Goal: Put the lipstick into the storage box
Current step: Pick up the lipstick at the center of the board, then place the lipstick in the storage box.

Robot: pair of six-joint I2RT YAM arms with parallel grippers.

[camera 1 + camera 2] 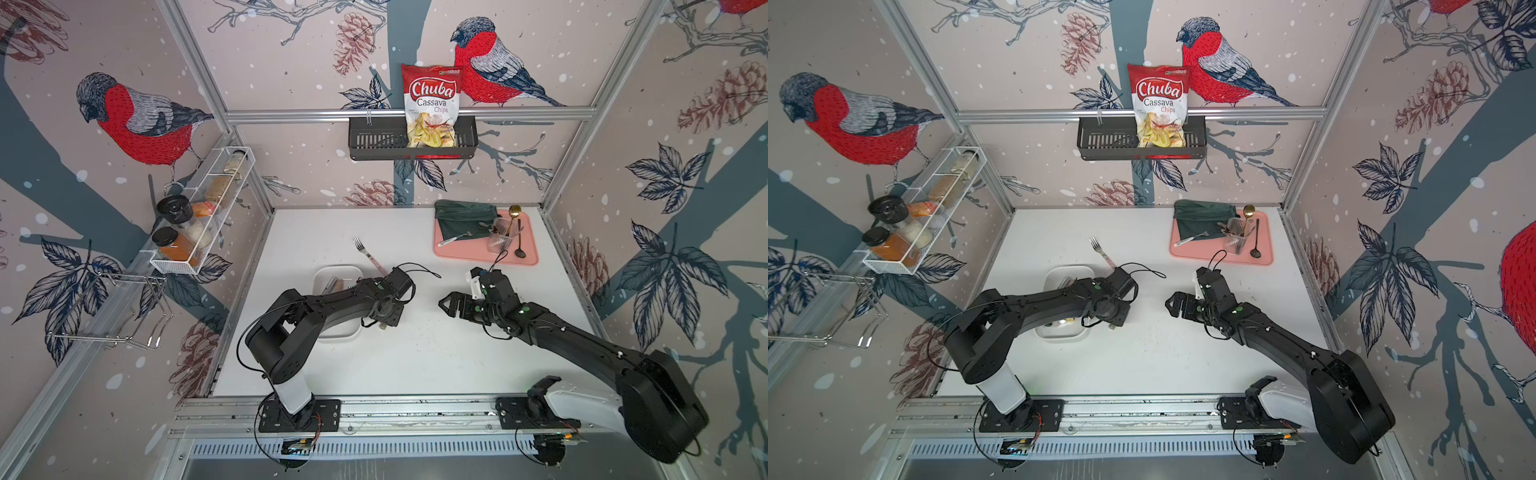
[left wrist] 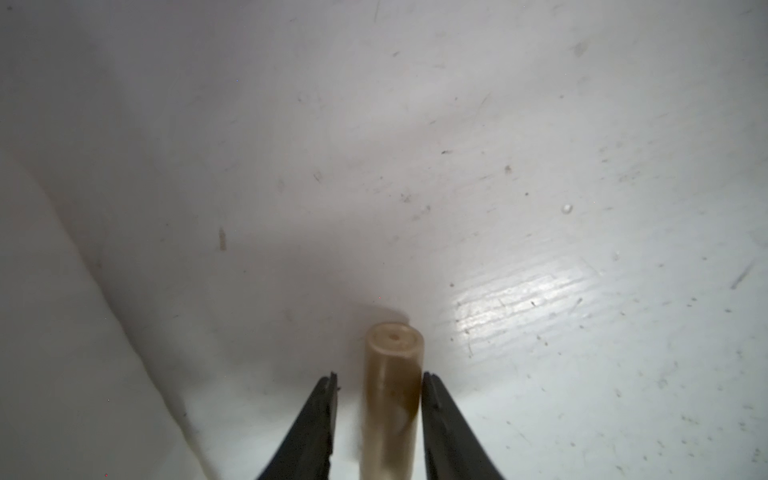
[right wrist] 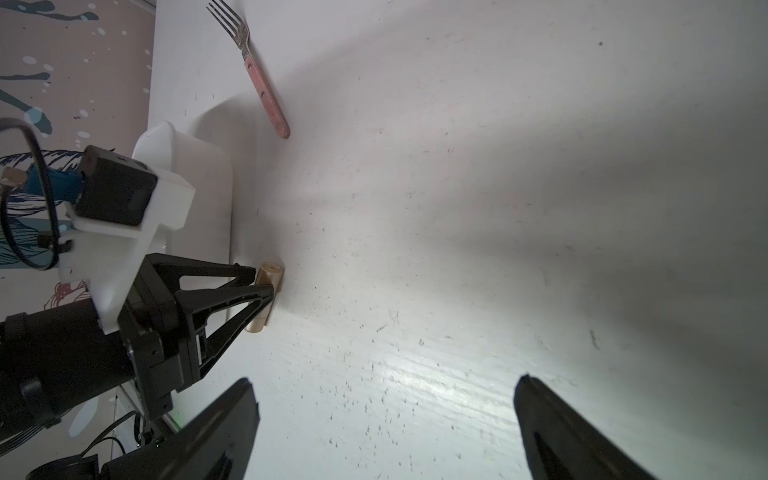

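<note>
The left pincer is reaching down with its jaws set narrow around the lipstick, a beige cylinder that is lying on the bench. 1 finger is pressing against the tube's side. A thin gap is showing at the other finger, so I cannot tell whether the tube is truly clamped. The lipstick is sitting outside the storage box, just beside the box wall that is facing the bench's right edge, towards the box's near end. The white box is resting close to the bench's left edge, about midway along it, with the left arm crossing above it. Small items are showing inside, too hidden to name. The right pincer is hanging wide open and empty above the middle of the bench, pointing towards the left arm. A pink-handled fork is lying between the box and the far edge, and a pink tray is sitting in the far right corner.
</note>
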